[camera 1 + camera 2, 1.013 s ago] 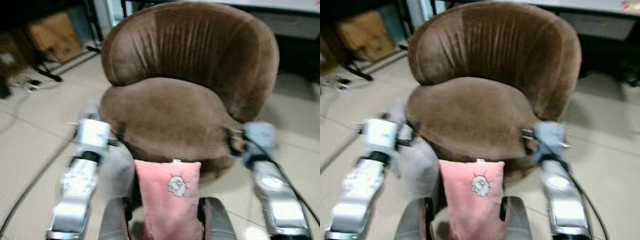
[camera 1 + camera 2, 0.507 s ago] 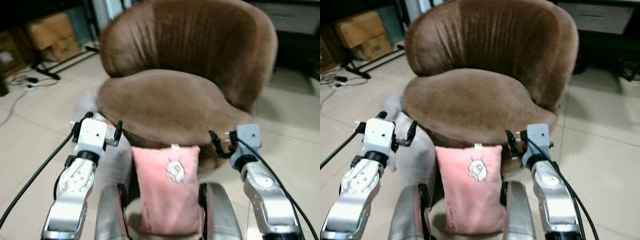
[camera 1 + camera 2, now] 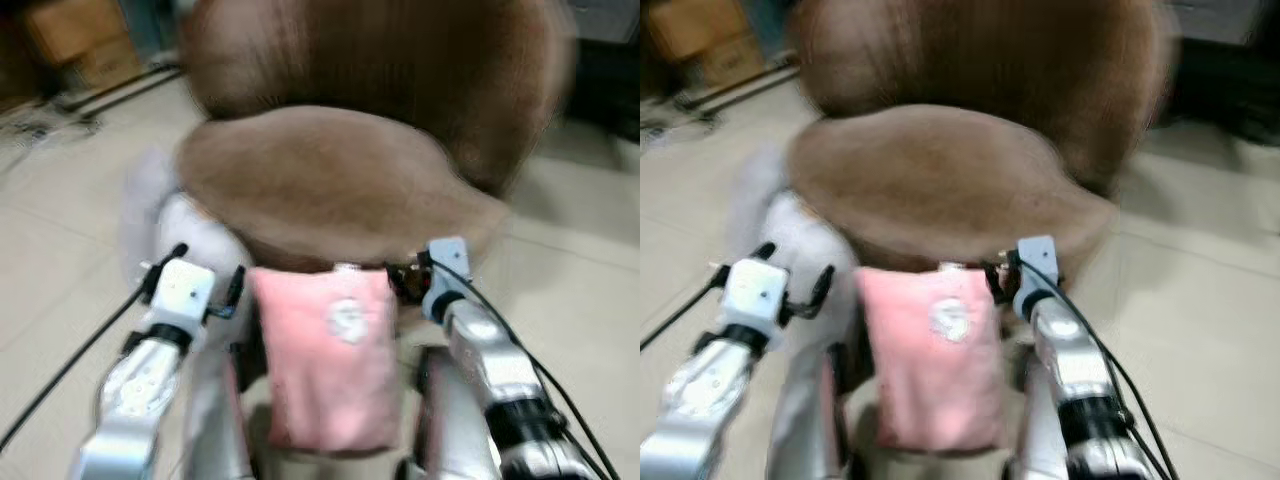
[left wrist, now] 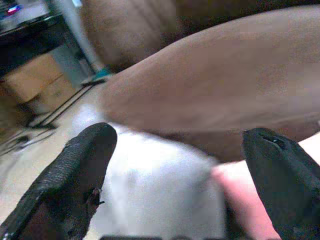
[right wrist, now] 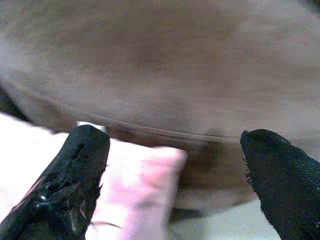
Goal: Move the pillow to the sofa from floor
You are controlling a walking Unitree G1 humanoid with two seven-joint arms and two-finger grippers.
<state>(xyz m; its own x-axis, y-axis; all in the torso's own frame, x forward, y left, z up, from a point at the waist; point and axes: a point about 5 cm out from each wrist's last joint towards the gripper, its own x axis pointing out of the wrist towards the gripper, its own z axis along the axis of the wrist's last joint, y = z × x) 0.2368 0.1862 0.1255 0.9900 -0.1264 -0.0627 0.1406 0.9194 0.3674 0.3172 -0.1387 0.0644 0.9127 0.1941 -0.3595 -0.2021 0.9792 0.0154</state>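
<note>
A pink pillow (image 3: 325, 360) with a small white emblem stands upright on the floor, leaning against the front of the brown plush sofa chair (image 3: 340, 180). My left gripper (image 3: 208, 268) hovers just left of the pillow's top corner, fingers apart; in the left wrist view the left gripper (image 4: 180, 165) is open, with the pillow's pink edge (image 4: 240, 200) near one finger. My right gripper (image 3: 405, 277) is at the pillow's top right corner. Its wrist view shows the right gripper (image 5: 175, 170) open over the pink corner (image 5: 140, 190) and the seat's edge.
A white fluffy thing (image 3: 170, 215) lies on the floor left of the pillow, beside the chair's base. Cardboard boxes (image 3: 75, 40) and cables sit at the far left. My grey legs (image 3: 215, 430) flank the pillow. Tiled floor (image 3: 580, 270) is open on the right.
The view has tilted down, moved closer and blurred. My right gripper has moved inward to the pillow's top right corner. The left gripper stays beside the left corner.
</note>
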